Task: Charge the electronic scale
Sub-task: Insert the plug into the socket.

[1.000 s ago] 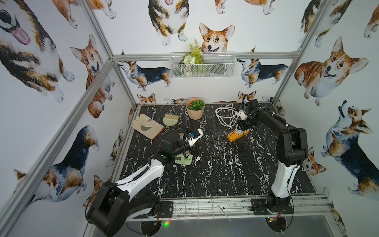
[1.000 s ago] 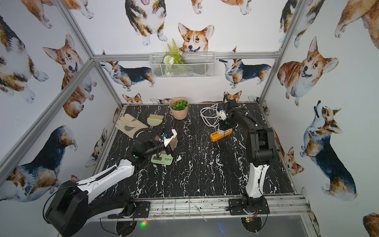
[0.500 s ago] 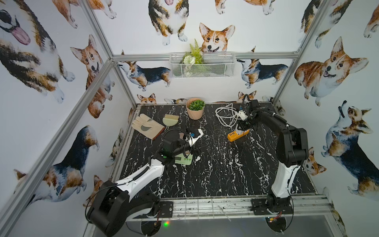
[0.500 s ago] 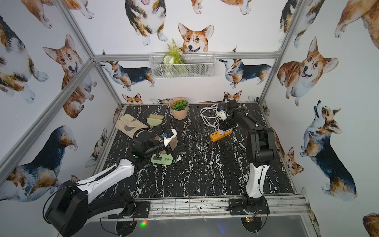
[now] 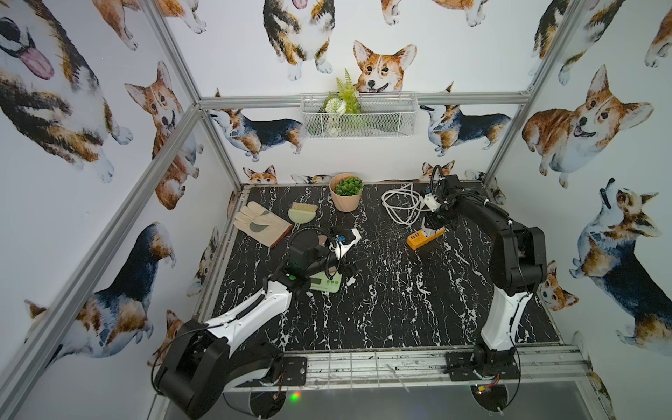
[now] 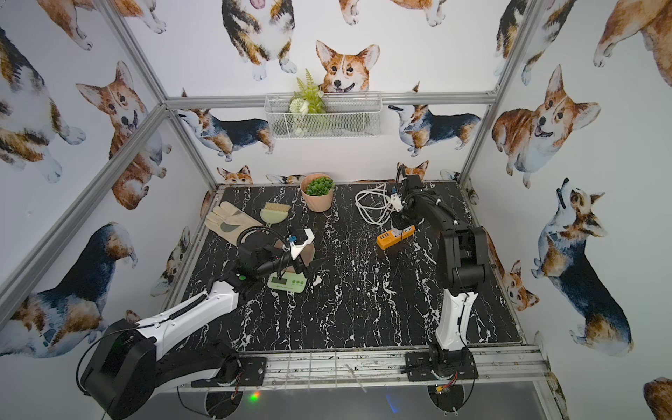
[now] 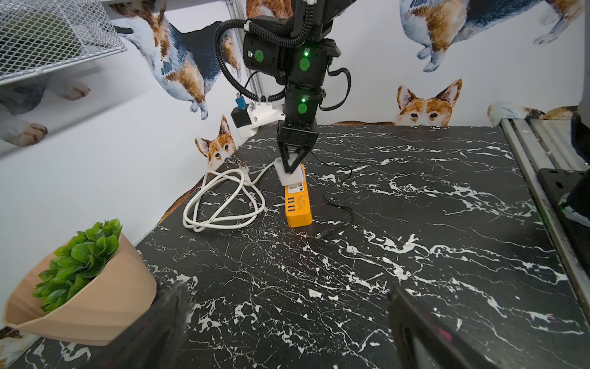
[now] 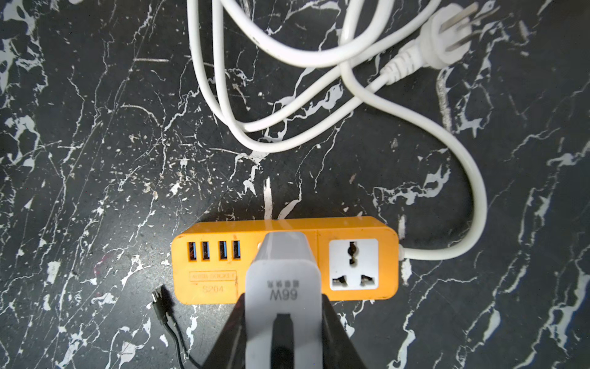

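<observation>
Showing "66W", the white charger (image 8: 282, 281) overlaps the orange strip (image 8: 220, 281) marked "S204".

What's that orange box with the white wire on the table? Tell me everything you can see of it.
It is an orange power strip, plastic by its look, lying flat on the black marble table. Its top has four blue USB ports, a white socket and the print S204. A white cord leaves one end, loops beside it and ends in an unplugged plug. A white charger, gripped by the right claw, stands on its middle.
</observation>
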Motion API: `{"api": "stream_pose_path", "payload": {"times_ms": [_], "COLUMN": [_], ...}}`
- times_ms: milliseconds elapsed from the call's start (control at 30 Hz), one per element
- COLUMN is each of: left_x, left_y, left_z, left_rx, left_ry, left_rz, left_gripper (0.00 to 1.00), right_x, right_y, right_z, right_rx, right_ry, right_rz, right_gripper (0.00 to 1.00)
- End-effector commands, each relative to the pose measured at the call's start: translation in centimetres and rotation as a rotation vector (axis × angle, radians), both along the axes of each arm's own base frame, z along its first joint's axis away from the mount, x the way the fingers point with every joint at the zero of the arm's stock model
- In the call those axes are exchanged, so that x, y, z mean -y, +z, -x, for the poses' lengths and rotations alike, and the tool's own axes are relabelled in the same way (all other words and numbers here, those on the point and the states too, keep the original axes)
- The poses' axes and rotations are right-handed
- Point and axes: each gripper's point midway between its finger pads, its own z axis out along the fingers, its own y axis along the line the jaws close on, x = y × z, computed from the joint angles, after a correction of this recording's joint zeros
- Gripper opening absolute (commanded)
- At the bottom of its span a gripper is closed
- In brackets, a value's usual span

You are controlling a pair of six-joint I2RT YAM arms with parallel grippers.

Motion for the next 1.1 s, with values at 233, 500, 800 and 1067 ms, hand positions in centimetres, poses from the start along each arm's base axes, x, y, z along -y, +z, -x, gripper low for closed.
{"api": "stream_pose_path", "payload": {"times_ms": [233,500,800,1067], "left_x": [0.4,0.4,0.5,0.5], "left_y": [0.6,0.5,0.6,0.6], "left_z": [0.1,0.1,0.1,0.2], "left_rx": [0.002,-0.005,-0.012,-0.017], "left_ry": [-0.025,-0.026,-0.032,-0.033], "left_rz": [0.010,0.011,0.016,0.020], "left_gripper": [1.00,1.00,1.00,1.00], "right_x": [-0.4,-0.1,0.0,-0.2], "right_y": [0.2,-1.5,-1.9,-2.3], "right_z": [0.3,1.1,0.6,0.8], "right_rx": [0.006,-0.043,-0.030,-0.029], "right_ry": [0.052,0.059,0.058,0.076], "right_rz": [-0.030,-0.024,-0.050,-0.064], "right_gripper": [0.14,0.14,0.14,0.14]}}
